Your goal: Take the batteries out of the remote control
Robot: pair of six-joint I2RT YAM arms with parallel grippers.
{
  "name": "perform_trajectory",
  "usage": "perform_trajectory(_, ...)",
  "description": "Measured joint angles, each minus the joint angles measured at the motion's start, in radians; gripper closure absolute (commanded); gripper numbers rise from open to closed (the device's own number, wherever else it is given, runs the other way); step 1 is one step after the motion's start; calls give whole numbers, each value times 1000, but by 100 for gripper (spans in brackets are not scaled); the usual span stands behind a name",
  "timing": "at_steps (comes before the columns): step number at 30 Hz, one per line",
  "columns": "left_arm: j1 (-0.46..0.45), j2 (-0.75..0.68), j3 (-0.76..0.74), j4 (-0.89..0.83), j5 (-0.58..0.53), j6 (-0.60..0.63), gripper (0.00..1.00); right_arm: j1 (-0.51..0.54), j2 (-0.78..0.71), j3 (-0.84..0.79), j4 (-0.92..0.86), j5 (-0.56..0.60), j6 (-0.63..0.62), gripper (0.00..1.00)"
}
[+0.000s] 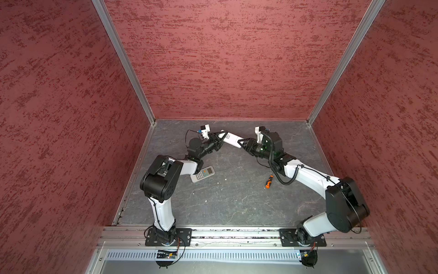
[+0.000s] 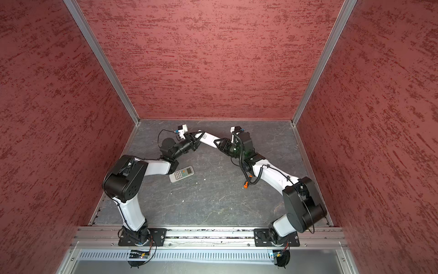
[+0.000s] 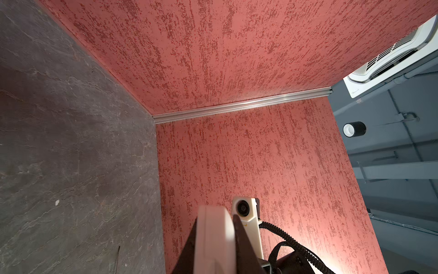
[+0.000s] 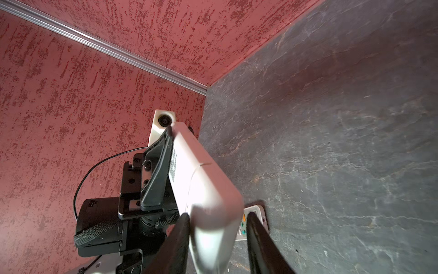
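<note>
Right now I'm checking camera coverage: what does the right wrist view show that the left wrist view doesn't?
Only right wrist: a second remote lying on the table, and the printed label on the held white remote. Only left wrist: a ceiling vent and a lamp past the red walls. Both: the held white remote, the table, those walls.

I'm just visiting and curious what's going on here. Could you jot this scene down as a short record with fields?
Held remote: white, lifted off the table, between both arms
Left tool: shut on one end of it
Right tool: around the other end, slight gap at one finger
Second remote: flat on the table, buttons up, near the left arm
Screwdriver: orange and black, on the table near the right arm
Batteries: none in view
</note>
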Motion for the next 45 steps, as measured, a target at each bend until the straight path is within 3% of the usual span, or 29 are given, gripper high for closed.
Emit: perform_trajectory(45,14,0,0,-21,9,64,100,-11,-18,-31,41,-35,38,63)
